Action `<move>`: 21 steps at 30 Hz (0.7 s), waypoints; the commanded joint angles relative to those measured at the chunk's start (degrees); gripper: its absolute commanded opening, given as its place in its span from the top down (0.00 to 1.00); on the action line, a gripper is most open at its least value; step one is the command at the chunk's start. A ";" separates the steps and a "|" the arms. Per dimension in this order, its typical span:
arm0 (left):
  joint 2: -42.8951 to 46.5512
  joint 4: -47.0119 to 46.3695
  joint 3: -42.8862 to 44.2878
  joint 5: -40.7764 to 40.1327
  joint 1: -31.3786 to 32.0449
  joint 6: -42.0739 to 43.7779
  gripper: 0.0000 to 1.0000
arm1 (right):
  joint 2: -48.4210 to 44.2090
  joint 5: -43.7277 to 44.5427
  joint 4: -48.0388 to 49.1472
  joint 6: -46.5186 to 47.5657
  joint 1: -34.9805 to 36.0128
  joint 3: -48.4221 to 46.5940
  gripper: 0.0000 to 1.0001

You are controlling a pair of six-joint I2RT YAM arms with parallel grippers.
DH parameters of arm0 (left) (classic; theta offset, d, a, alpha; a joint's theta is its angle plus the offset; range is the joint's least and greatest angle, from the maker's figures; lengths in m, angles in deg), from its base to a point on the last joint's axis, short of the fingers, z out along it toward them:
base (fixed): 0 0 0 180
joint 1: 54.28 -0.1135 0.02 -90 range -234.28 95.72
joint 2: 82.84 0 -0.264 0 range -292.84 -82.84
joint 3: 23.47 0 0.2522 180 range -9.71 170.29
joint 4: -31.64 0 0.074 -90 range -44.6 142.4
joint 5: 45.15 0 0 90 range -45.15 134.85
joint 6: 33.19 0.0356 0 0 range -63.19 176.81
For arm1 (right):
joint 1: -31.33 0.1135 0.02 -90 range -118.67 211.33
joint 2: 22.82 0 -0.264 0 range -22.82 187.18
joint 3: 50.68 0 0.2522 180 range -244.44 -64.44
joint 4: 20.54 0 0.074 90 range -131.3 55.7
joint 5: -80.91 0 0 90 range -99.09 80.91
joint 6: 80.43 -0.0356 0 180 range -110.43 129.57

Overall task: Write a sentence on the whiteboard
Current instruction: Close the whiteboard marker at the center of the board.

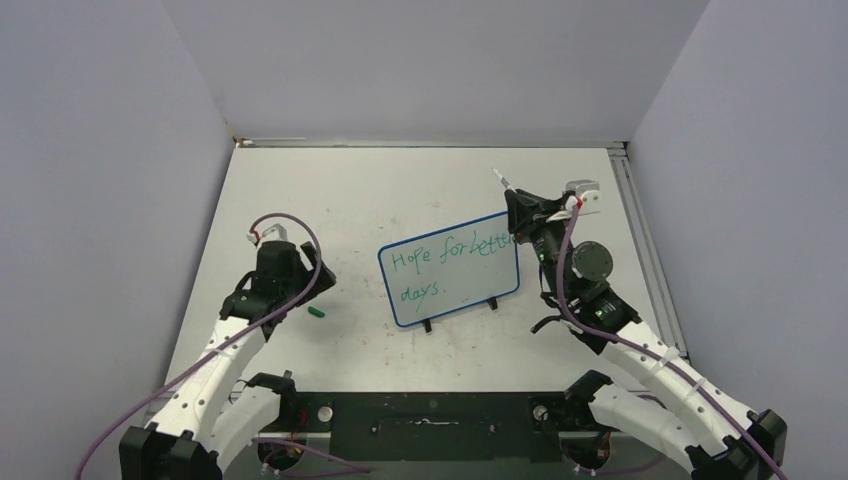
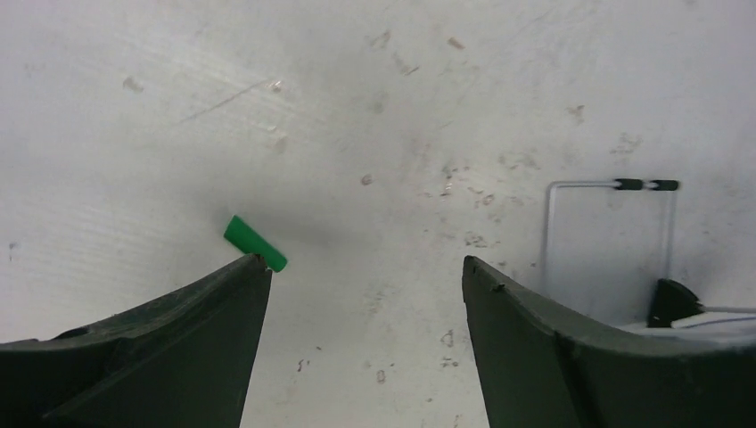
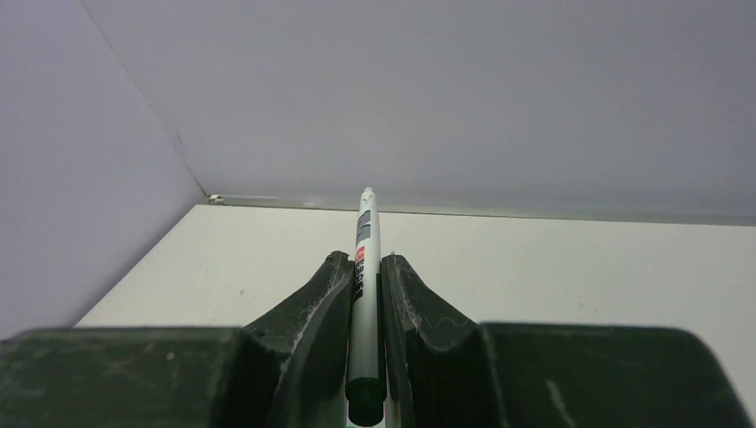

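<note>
Marker point(image 3: 364, 241) clamped in right jaws — left jaws stand apart over what looks like a green cap point(image 2: 255, 242).

Surface: scuffed white rectangular tabletop point(image 1: 300, 200) | Walls: plain pale lavender-grey back wall point(image 1: 430, 60) rose from the tabletop's far edge, matching side walls point(image 1: 90, 200) flanked its left and right edges | Trim: thin silver metal rail point(image 1: 634, 200) ran along the tabletop's right edge | Light: was even, diffuse

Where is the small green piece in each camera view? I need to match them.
Top external: green piece on the table, beside the open left end effector.
Left wrist: left of centre, at one fingertip.
Right wrist: not in it.
Shared landmark: the left end effector.
</note>
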 commanded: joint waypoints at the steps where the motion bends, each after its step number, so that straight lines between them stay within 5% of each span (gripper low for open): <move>1: -4.82 2.50 -2.57 -6.01 -0.75 -8.62 0.26 | -4.40 -3.13 -0.06 -1.92 -0.15 -1.51 0.95; 10: -13.37 0.90 -5.20 -10.72 -1.33 -12.31 0.35 | -8.66 -2.17 0.86 -0.61 -0.14 0.59 0.95; 15: -16.75 -1.45 -5.90 -10.85 -1.33 -12.48 0.56 | -9.44 -2.21 2.39 0.21 -0.10 2.50 0.94; 21: -19.03 -3.67 -6.80 -11.72 -1.34 -13.41 0.63 | -9.59 -2.09 2.24 0.40 -0.09 3.29 0.94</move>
